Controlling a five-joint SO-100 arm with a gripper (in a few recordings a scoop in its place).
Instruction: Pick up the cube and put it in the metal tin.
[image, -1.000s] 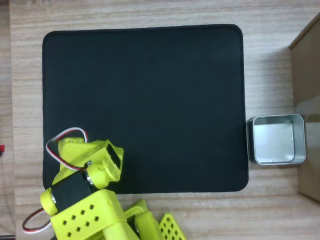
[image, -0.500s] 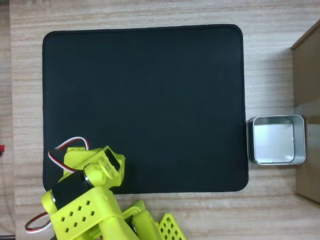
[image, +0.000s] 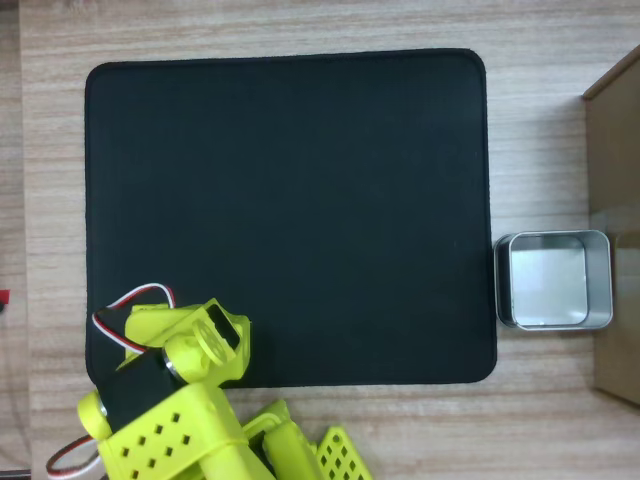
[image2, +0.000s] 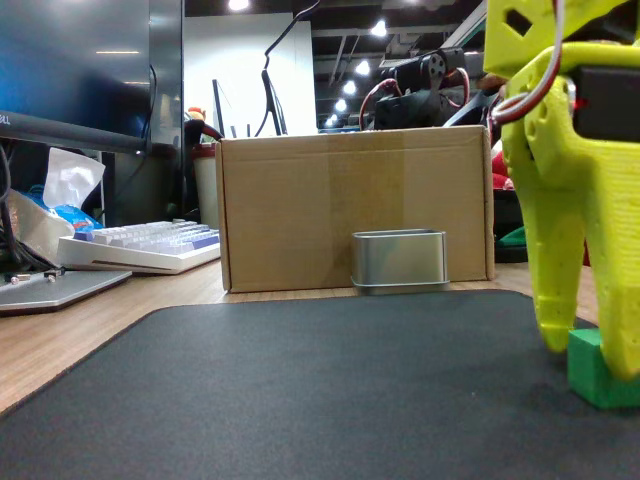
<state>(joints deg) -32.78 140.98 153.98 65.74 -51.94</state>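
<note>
Since a second ago the yellow arm (image: 175, 400) has drawn back toward the bottom-left corner of the mat (image: 290, 215), its head lower in the overhead view.

Overhead view: the arm covers the mat's bottom-left corner and the wooden table (image: 300, 425) beside it. The tin (image: 553, 280) sits off the mat's right edge, just beside it and close against a brown box (image: 613, 230); its pale bottom is bare. Fixed view: the gripper (image2: 592, 350) reaches down to the mat at the right, one finger (image2: 553, 280) just left of the cube (image2: 597, 368), the other at its right. The green cube rests on the mat between them; whether the fingers press it I cannot tell. The tin stands well behind, against the box.
</note>
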